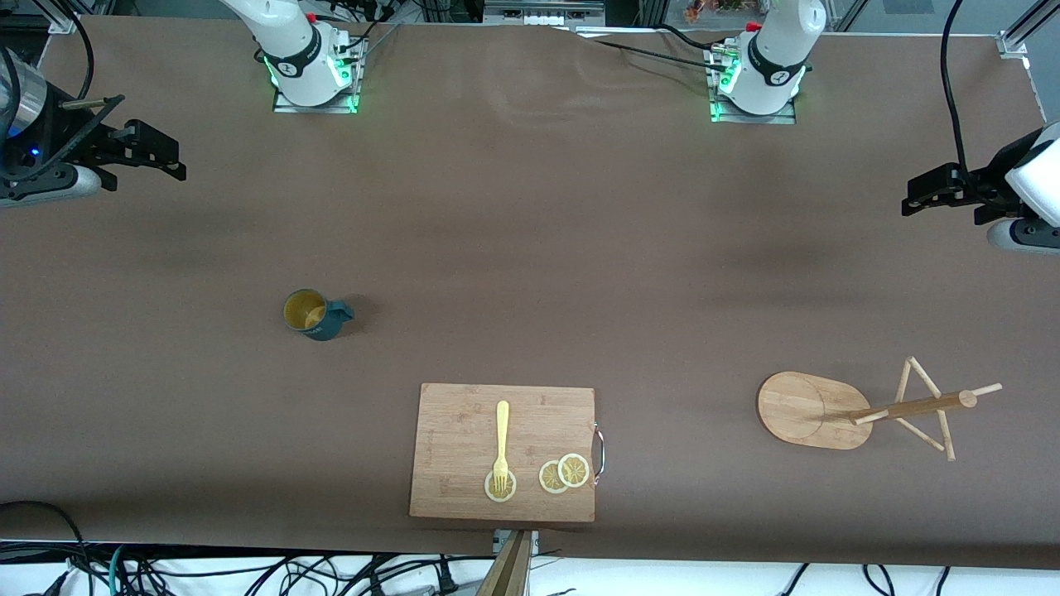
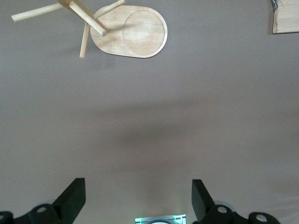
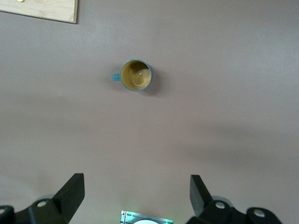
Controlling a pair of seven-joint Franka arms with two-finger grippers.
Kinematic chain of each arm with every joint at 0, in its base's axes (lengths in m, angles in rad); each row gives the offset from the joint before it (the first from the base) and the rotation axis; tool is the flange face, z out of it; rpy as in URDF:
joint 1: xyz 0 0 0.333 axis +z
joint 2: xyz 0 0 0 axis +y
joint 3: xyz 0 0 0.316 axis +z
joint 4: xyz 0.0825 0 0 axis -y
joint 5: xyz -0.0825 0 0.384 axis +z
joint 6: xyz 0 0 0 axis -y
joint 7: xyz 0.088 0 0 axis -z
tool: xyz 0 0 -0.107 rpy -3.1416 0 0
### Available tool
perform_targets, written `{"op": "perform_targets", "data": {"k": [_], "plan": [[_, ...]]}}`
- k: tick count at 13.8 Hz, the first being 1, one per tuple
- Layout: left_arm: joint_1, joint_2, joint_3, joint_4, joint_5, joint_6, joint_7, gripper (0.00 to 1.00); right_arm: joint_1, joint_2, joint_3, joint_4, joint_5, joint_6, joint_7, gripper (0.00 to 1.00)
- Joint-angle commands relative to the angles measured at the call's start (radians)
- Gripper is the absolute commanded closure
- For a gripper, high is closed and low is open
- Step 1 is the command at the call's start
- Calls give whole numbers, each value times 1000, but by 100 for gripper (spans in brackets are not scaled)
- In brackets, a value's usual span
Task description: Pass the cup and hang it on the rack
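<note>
The cup [image 1: 313, 314] is a small dark teal mug with a yellow inside, standing upright on the brown table toward the right arm's end; its handle points toward the left arm's end. The right wrist view shows the cup [image 3: 136, 75] well clear of my open, empty right gripper [image 3: 137, 183]. That right gripper [image 1: 175, 161] hangs over the right arm's end of the table. The rack [image 1: 807, 410], a light wooden mug tree on an oval base, stands toward the left arm's end. My left gripper [image 1: 909, 199] hangs open and empty over that end, apart from the rack [image 2: 135, 32].
A rectangular wooden cutting board [image 1: 464, 414] lies near the table's front edge, between cup and rack. On it rest a yellow fork [image 1: 501, 434] and lemon slices [image 1: 565, 473]. Both arm bases stand along the table's back edge.
</note>
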Motion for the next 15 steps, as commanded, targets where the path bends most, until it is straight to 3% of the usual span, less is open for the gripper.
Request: {"op": "perform_targets", "data": {"k": [1,15], "plan": [[-2,12,0,25,10,-6,7,0,-13,0,3,3,-11,0,-13,0],[-2,38,0,62,19,-13,6,0,-13,7,0,7,-16,-3,-50,0]]}}
